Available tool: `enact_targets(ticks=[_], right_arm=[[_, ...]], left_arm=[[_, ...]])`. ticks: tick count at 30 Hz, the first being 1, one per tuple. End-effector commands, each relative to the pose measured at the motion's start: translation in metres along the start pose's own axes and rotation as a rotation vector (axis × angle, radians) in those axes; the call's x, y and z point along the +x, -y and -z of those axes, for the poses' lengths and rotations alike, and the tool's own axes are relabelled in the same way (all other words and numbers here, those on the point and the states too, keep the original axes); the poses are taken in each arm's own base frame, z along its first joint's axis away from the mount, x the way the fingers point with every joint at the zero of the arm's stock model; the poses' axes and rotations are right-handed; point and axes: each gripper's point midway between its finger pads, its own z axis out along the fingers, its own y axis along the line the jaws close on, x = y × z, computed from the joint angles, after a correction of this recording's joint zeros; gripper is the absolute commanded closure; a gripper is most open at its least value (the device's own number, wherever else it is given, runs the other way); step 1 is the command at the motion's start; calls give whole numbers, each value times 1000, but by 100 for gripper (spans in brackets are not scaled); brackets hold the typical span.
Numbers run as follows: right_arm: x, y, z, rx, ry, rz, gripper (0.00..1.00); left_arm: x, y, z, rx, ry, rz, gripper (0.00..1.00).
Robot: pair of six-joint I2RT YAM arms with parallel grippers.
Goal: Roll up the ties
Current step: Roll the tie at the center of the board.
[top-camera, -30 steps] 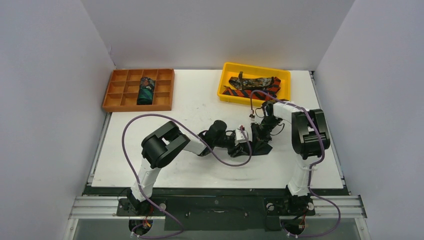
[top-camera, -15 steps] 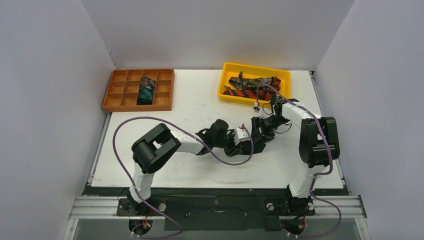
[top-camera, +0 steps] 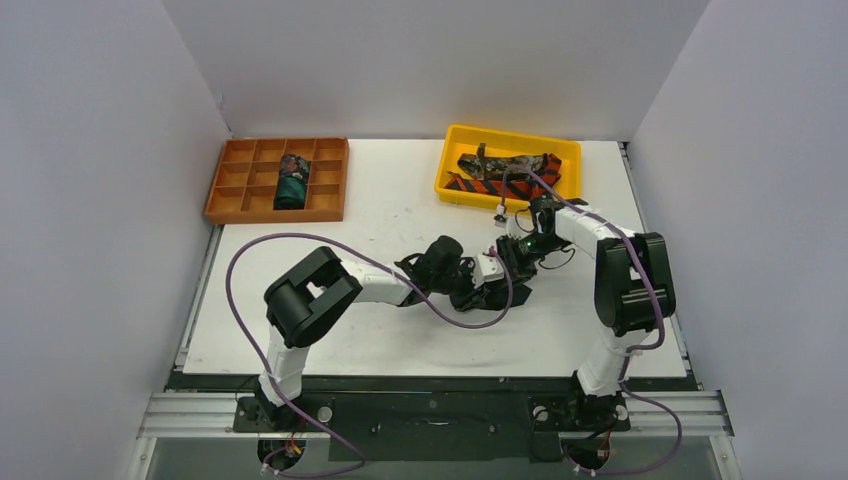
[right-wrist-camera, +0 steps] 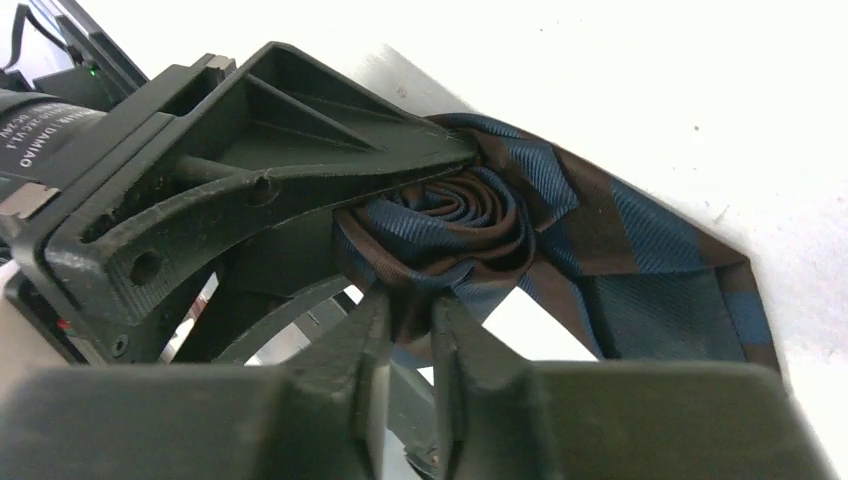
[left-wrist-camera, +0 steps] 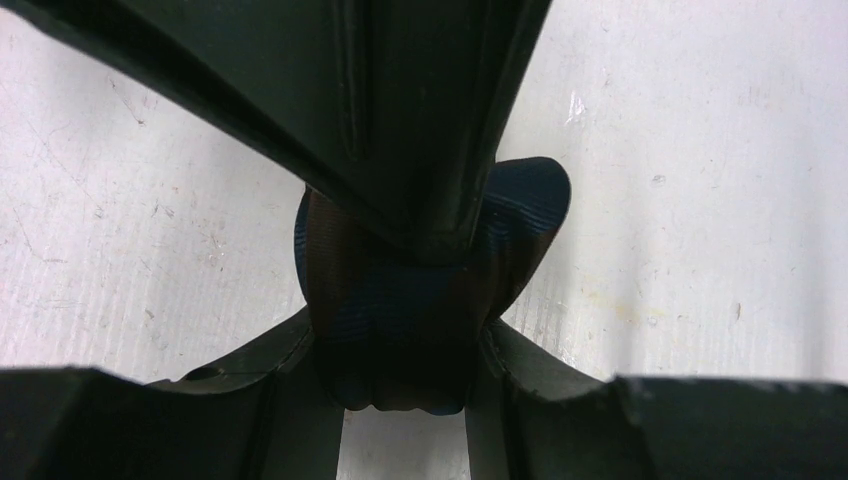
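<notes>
A navy tie with brown bands is wound into a roll (right-wrist-camera: 450,215), and its loose tail (right-wrist-camera: 650,280) lies flat on the table. My left gripper (left-wrist-camera: 400,340) is shut on the roll (left-wrist-camera: 400,310), one finger on each side. My right gripper (right-wrist-camera: 408,310) is shut on the roll's lower edge, pinching the fabric. In the top view both grippers meet mid-table, the left (top-camera: 488,283) and the right (top-camera: 513,256). A red-orange striped tie (top-camera: 480,186) and a mottled brown tie (top-camera: 510,165) lie in the yellow bin (top-camera: 452,150). A dark teal roll (top-camera: 292,182) sits in the orange tray (top-camera: 228,180).
The orange tray has several compartments and stands at the far left. The yellow bin stands at the far right, just beyond my right arm. Purple cables loop over both arms. Grey walls close in three sides.
My right arm's elbow swung to the right, and its gripper went out toward the bin and came back. My right gripper sits slightly farther from the near edge.
</notes>
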Motion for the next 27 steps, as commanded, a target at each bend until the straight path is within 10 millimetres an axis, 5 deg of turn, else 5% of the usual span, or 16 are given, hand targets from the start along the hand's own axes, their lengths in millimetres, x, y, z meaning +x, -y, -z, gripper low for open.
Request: enact_targets(ticks=[1, 7, 11, 14, 21, 23, 27], right_arm=[[9, 39, -4, 127, -53, -6, 96], [10, 72, 4, 300, -89, 24, 100], [10, 89, 10, 401, -96, 47, 100], [11, 97, 11, 454, -102, 47, 100], [5, 111, 5, 528, -114, 47, 100], [-1, 111, 4, 540, -109, 50, 100], [-5, 105, 2, 517, -113, 56, 100]], left_arm=[[77, 17, 5, 30, -248, 108, 86], [34, 14, 2, 56, -96, 107, 41], [0, 15, -3, 85, 30, 89, 28], [-24, 15, -14, 98, 104, 85, 27], [-39, 10, -38, 83, 171, 72, 29], [-32, 6, -43, 65, 157, 67, 33], [-8, 0, -50, 35, 77, 64, 61]])
